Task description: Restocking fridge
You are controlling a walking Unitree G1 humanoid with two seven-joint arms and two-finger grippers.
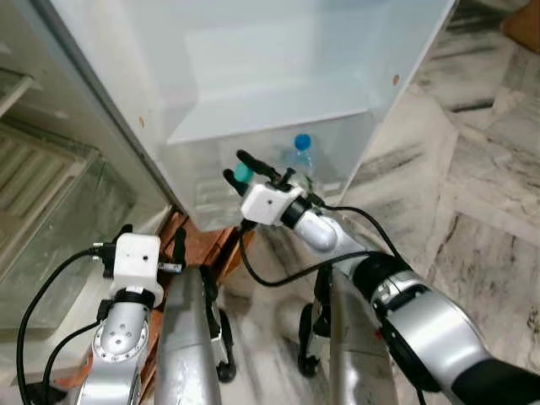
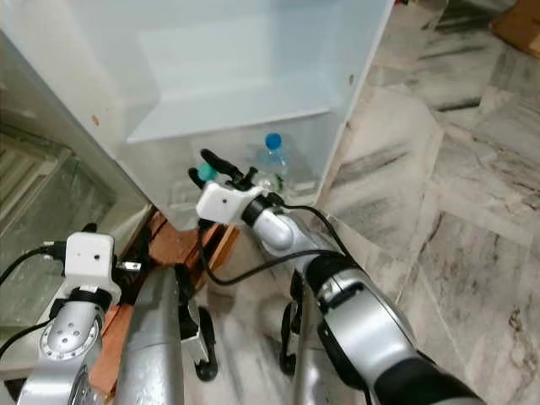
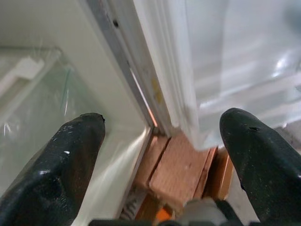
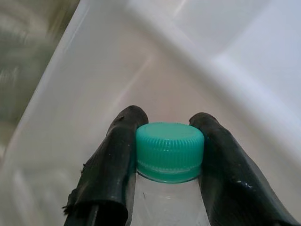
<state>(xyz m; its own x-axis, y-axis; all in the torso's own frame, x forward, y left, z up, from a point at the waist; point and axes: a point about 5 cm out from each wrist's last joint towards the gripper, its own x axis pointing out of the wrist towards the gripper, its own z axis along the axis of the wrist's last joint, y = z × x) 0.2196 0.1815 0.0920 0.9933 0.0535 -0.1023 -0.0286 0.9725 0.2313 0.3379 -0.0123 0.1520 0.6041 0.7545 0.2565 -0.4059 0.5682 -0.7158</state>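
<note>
Teal cap: the bottle with teal cap (image 4: 170, 151) is held at its neck by the right gripper (image 1: 239, 171), just at the front of the door bin (image 1: 211, 198).
Step in hand: placing this bottle into the lowest bin of the open fridge door (image 1: 278, 76), I judge.
Landmark: a bottle with blue cap (image 1: 300, 156) stands already inside the bin; the teal one is beside it, on the side nearer to the fridge body (image 1: 51, 194).
Next move: it calls for lowering the bottle until its base rests in the bin, then opening the fingers.
Right gripper: narrow, both fingers (image 4: 115, 160) pressed against the cap.
Left gripper: (image 3: 160, 155) spread wide, holding nothing, low near the wooden blocks (image 3: 181, 172) under the door.
</note>
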